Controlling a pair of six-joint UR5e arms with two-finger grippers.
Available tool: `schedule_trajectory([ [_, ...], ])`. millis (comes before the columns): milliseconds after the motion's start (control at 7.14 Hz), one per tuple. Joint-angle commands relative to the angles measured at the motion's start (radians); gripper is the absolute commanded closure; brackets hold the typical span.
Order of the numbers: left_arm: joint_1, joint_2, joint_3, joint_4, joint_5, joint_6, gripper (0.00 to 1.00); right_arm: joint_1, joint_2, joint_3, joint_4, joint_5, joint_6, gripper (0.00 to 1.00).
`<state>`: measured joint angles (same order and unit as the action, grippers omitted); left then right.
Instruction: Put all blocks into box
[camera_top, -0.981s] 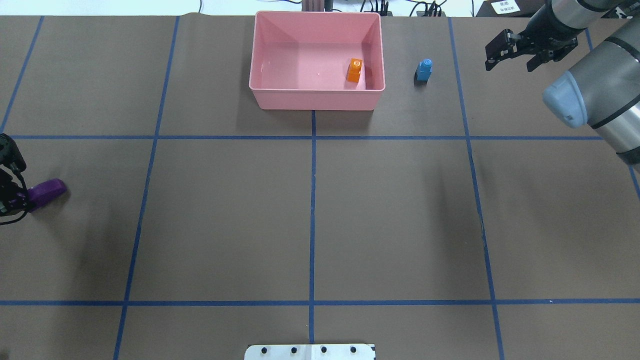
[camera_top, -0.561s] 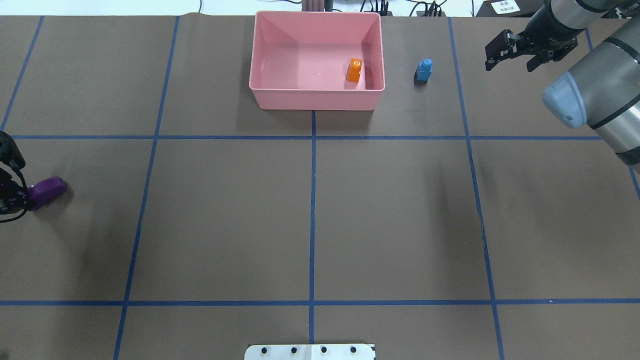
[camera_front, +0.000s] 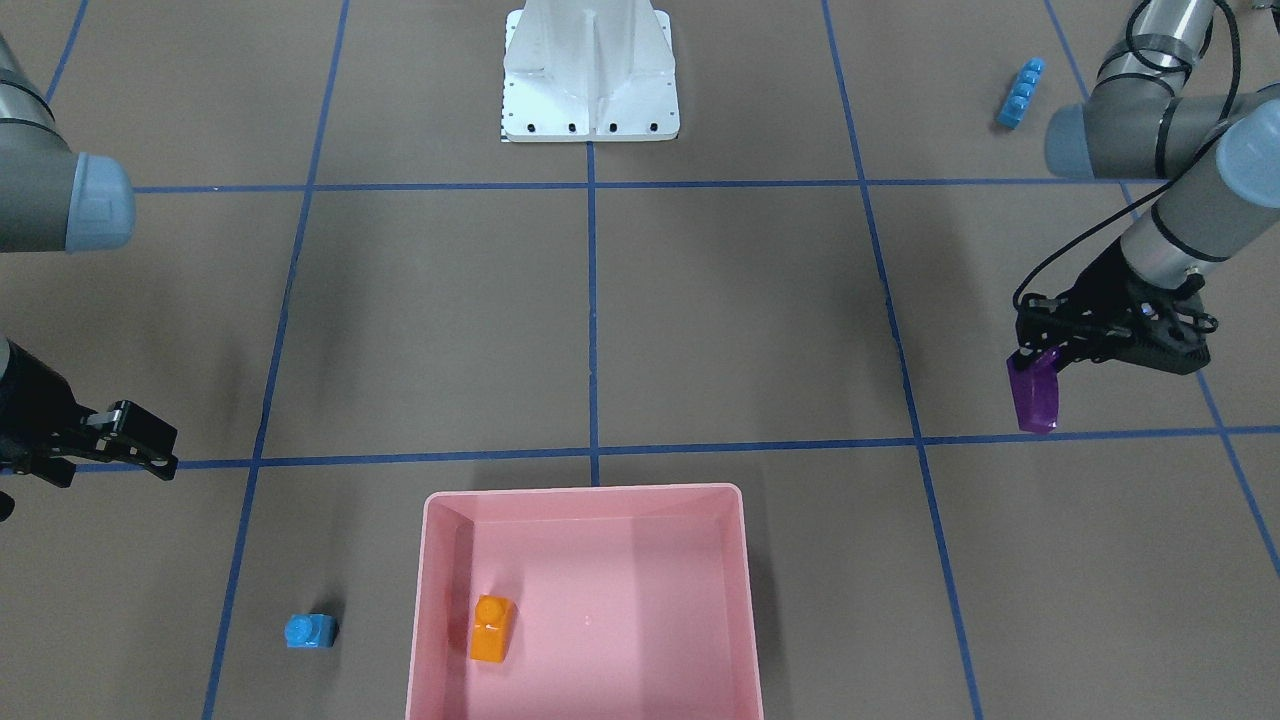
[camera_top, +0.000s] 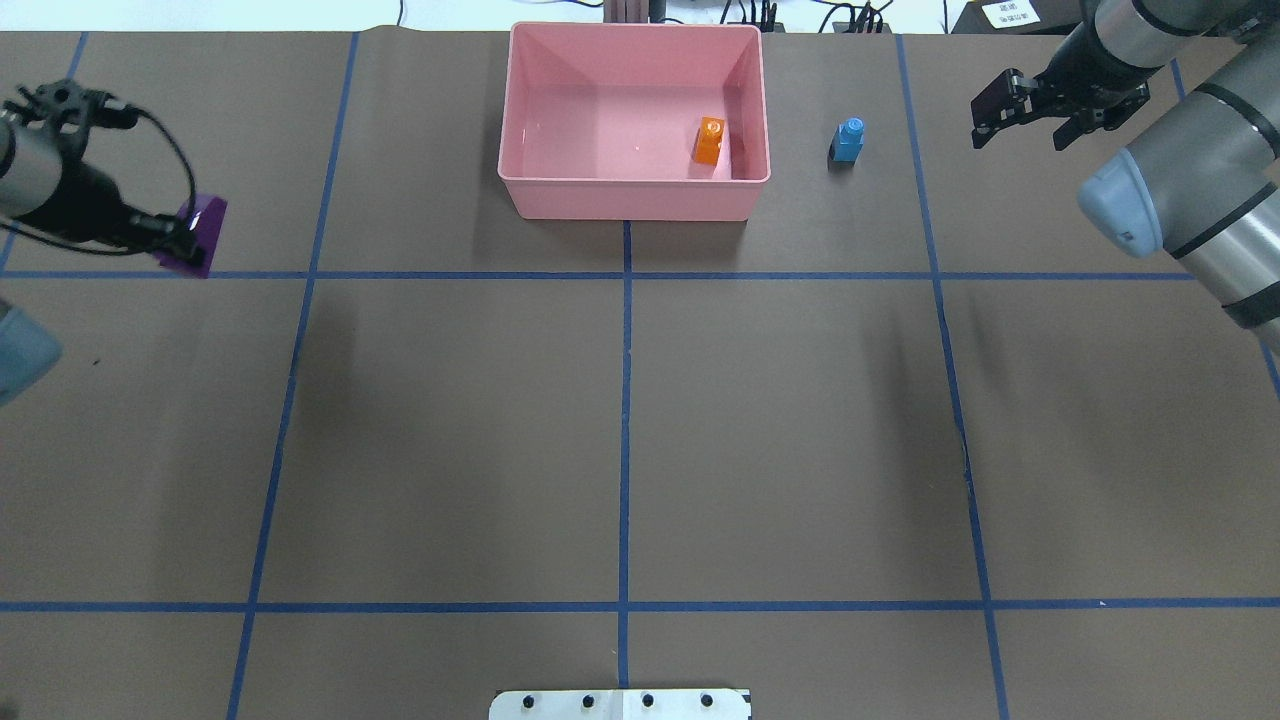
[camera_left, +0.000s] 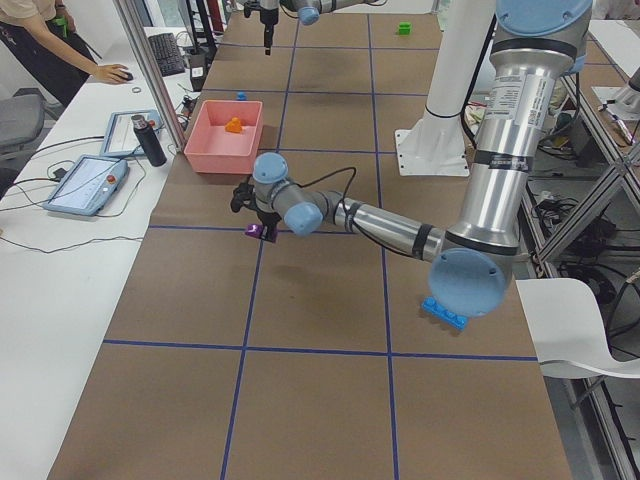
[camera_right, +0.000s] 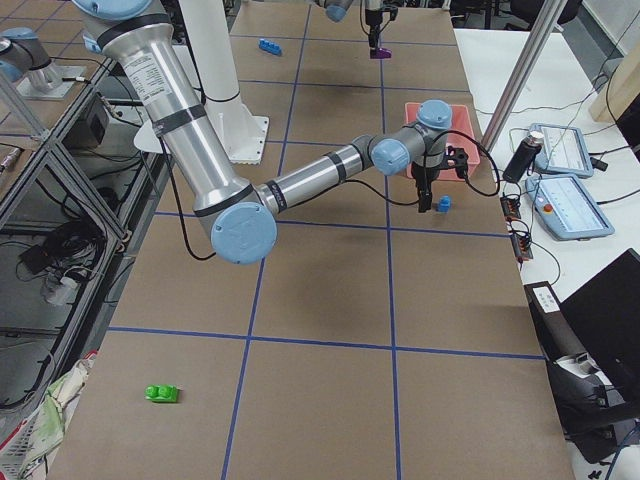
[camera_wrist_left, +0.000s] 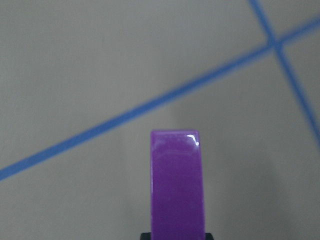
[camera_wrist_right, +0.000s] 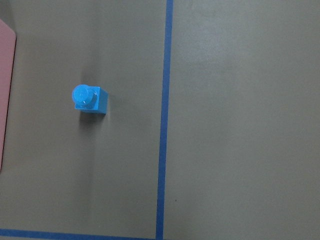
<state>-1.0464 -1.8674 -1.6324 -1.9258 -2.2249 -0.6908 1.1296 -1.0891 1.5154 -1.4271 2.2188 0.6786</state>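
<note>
My left gripper (camera_top: 172, 238) is shut on the long purple brick (camera_top: 197, 232) and holds it above the table at the far left; the brick also shows in the front view (camera_front: 1033, 395) and the left wrist view (camera_wrist_left: 178, 185). The pink box (camera_top: 635, 185) stands at the far middle with the orange brick (camera_top: 710, 140) inside. The tiny blue brick (camera_top: 849, 140) stands right of the box. My right gripper (camera_top: 1018, 125) is open and empty, to the right of it. The long blue brick (camera_front: 1020, 92) and the green brick (camera_right: 161, 393) lie near the robot's side.
The white robot base (camera_front: 590, 75) sits at the near middle edge. Blue tape lines (camera_top: 625, 400) divide the brown table into squares. An operator's desk with tablets (camera_right: 565, 190) stands beyond the far edge.
My left gripper has lifted the purple brick off the table and carried it farther from the robot and a little to the right. The right gripper has hardly moved.
</note>
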Motion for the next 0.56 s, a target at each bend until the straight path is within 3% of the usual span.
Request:
schedule_trajectory([
  [0, 0.011, -0.425, 0.162, 0.319, 0.004, -0.065, 1.00, -0.011, 0.012, -0.055, 0.025, -0.002, 0.001, 0.01],
  [280, 0.064, -0.733, 0.499, 0.331, 0.034, -0.064, 1.00, -0.014, 0.044, -0.089, 0.025, -0.005, 0.002, 0.01],
  [420, 0.109, -0.818, 0.601, 0.329, 0.109, -0.070, 1.00, -0.014, 0.044, -0.090, 0.025, -0.005, 0.002, 0.01],
])
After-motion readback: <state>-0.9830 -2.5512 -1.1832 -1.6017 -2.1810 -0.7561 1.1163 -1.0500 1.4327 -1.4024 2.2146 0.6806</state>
